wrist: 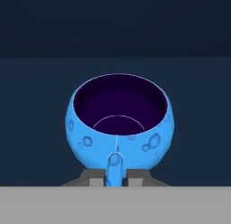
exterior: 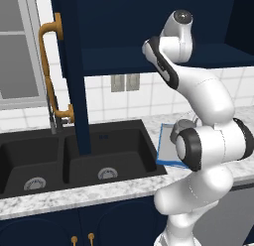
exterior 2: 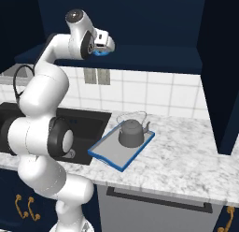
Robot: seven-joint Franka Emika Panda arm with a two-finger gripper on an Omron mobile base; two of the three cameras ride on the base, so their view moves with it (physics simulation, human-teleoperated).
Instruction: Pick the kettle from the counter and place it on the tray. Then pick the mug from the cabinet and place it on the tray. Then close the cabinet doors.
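Mug (wrist: pixel 118 123) sat on the cabinet (exterior 2: pixel 154 58) shelf, dead ahead of my hand (wrist: pixel 116 179), with its little handle pointing straight back at me between the two fingertips. They looked closed in tight on either side of that handle, though I honestly couldn't tell if they were pinching it yet. Kettle (exterior 2: pixel 131 132) was already sitting on the tray (exterior 2: pixel 108 157) down on the table (exterior 2: pixel 186 156). From the right base camera the hand hid most of the mug.
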